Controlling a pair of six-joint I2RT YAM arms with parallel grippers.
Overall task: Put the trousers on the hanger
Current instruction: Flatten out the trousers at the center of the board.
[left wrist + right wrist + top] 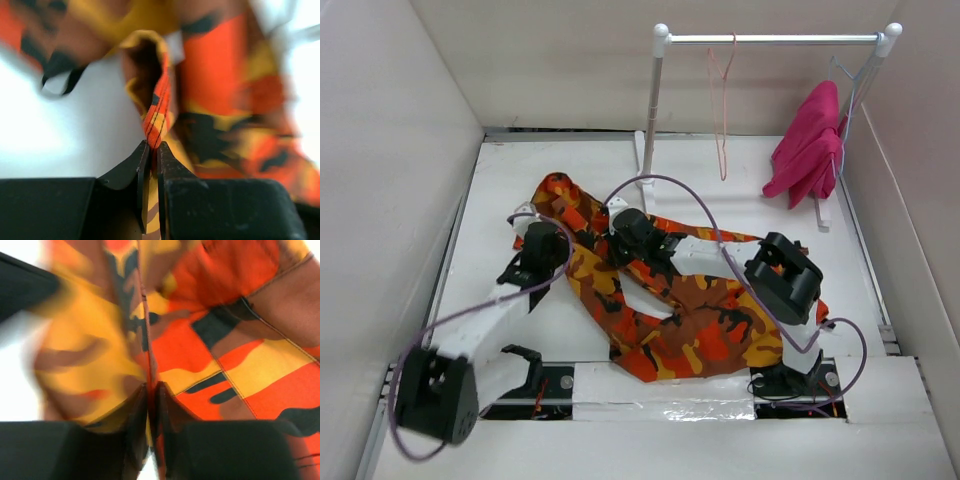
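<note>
The camouflage trousers point(690, 325) lie crumpled across the middle of the white table, running from the far left to the near right. My left gripper point(532, 232) is shut on a stitched fold of the trousers point(159, 107) at their far left part. My right gripper point(620, 222) is shut on a fold of the trousers point(210, 340) just right of it. The salmon-pink hanger point(722, 110) hangs by its hook from the white rail point(770, 40) at the back, apart from both grippers.
A magenta-pink garment point(810, 145) hangs on a pale wire hanger point(848, 85) at the rail's right end. The rail's posts point(653, 120) stand at the back of the table. White walls close in left, back and right. Purple cables point(680, 190) loop over the arms.
</note>
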